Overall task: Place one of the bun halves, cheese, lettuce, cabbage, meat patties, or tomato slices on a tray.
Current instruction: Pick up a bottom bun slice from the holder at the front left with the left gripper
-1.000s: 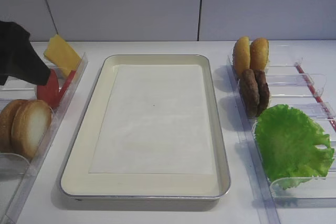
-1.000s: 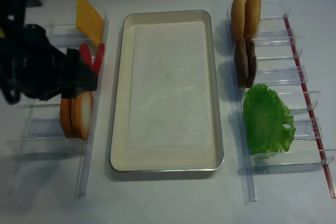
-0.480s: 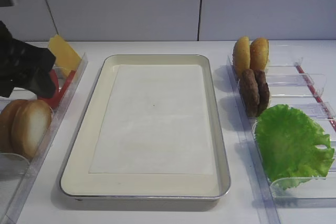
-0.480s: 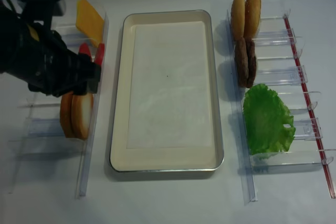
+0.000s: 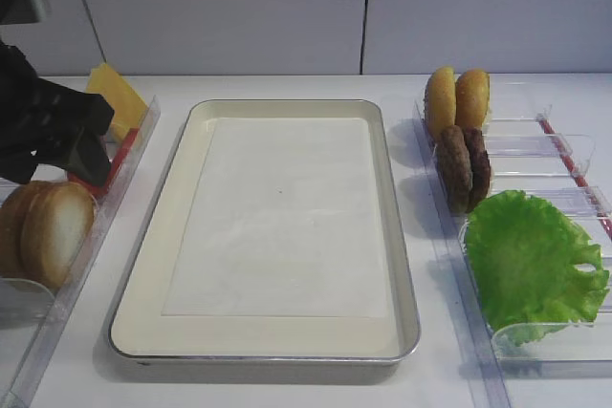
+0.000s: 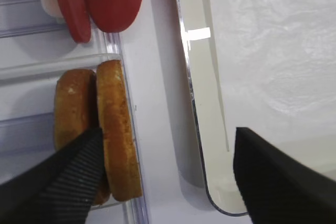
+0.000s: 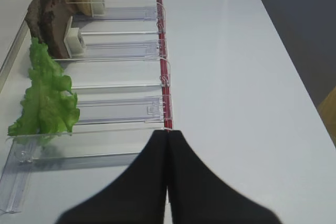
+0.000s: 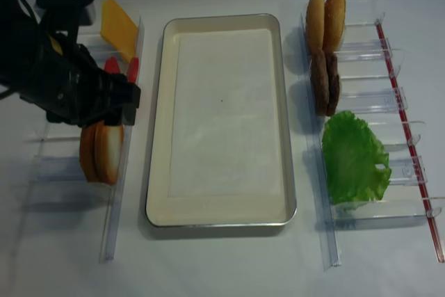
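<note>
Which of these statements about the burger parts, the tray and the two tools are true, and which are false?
1. The tray holds only its paper liner. True.
2. The left tool is shut on a tomato slice. False: its jaws stand wide open and hold nothing, above the bun halves.
3. The lettuce is on the right side of the tray. True.
4. The cheese lies on the tray. False: it stands in a bin at the far left.
5. The right tool is open over the meat patties. False: it is only part open, beyond the lettuce bin.
</note>
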You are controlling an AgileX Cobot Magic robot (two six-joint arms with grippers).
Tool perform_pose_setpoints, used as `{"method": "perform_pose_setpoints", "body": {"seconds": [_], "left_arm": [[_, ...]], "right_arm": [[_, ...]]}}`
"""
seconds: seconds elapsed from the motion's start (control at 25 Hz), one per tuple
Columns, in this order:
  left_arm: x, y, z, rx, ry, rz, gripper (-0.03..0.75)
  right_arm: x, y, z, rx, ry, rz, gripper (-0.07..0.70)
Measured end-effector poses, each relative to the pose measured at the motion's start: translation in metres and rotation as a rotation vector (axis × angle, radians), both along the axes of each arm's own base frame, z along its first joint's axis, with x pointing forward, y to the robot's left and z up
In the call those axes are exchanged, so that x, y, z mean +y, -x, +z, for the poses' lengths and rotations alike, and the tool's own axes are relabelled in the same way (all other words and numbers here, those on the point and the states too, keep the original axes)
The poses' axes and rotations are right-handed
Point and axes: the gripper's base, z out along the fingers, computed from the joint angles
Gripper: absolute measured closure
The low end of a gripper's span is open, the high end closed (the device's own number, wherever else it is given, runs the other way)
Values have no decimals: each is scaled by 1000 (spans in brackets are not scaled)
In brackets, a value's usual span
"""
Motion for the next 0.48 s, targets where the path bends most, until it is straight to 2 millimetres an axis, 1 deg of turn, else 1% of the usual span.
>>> {"method": "perform_pose_setpoints", "body": {"seconds": [0.32, 0.48], "left_arm": [[0, -8, -14, 50, -39, -6, 204], [-1, -10, -18, 63, -42, -6, 204]], "right_arm": [[0, 0, 0, 0, 0, 0, 393], [0, 0, 0, 0, 0, 0, 393]]}}
